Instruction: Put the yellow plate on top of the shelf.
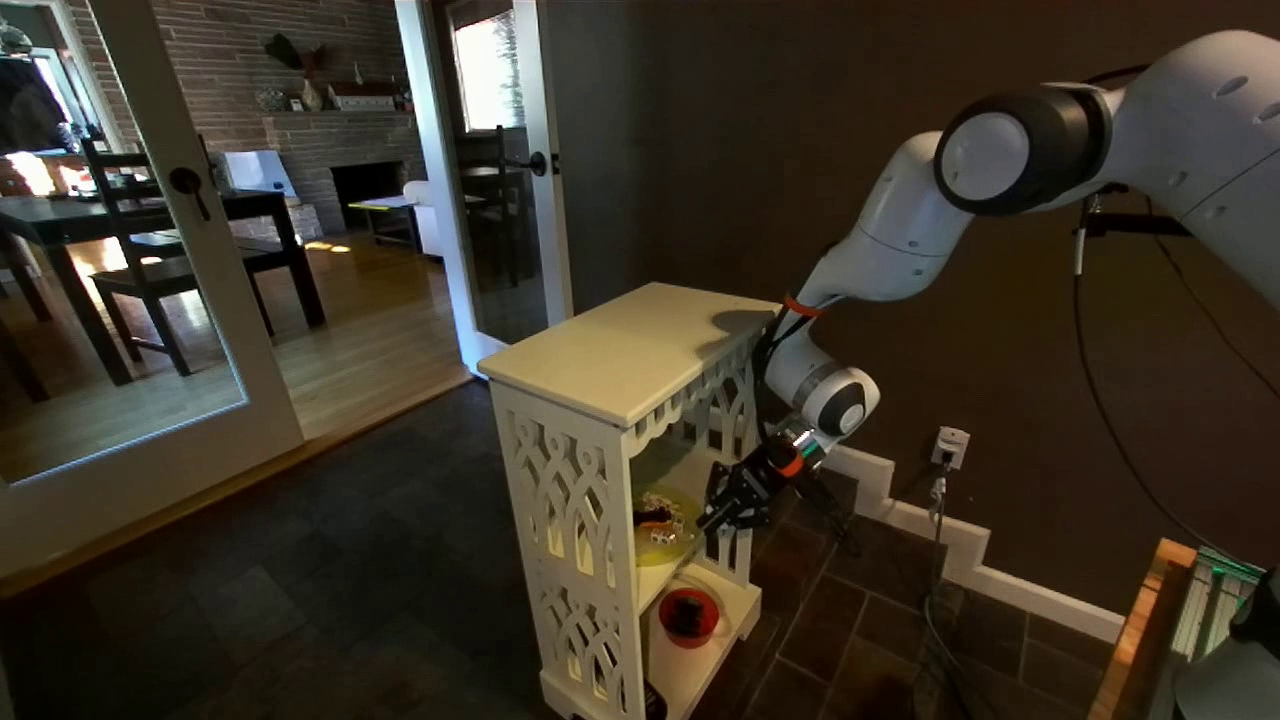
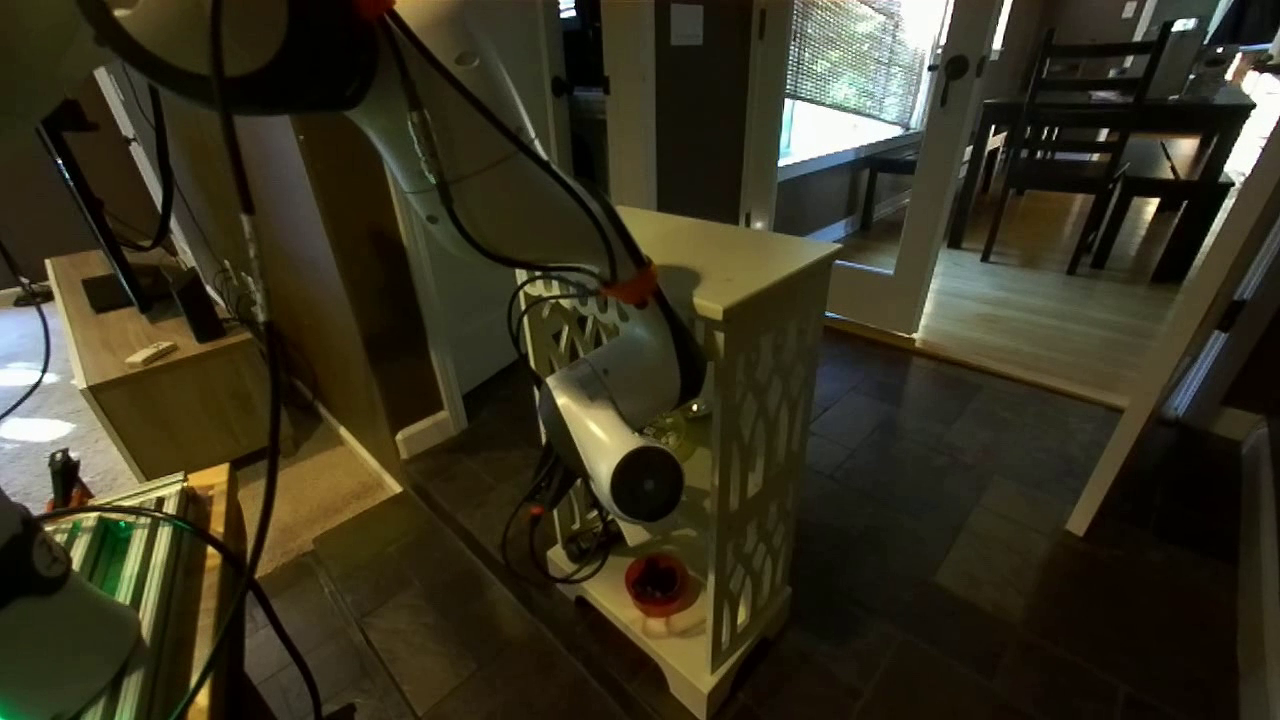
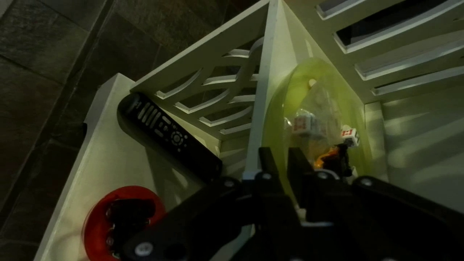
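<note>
Standing slightly apart at the yellow plate [image 3: 349,106] in the shelf [image 1: 620,348] are the jaws; whether pinching, I can't tell.

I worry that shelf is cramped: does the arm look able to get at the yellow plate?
Likely yes: the shelf is open towards the arm, and the gripper appears right at the rim of the yellow plate.

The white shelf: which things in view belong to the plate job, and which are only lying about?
For the job:
yellow plate, inside the shelf
white shelf, its top being the goal
gripper

Just lying about:
black remote, lower than the plate
red bowl, also lower
small red-and-white block, on the plate
</note>
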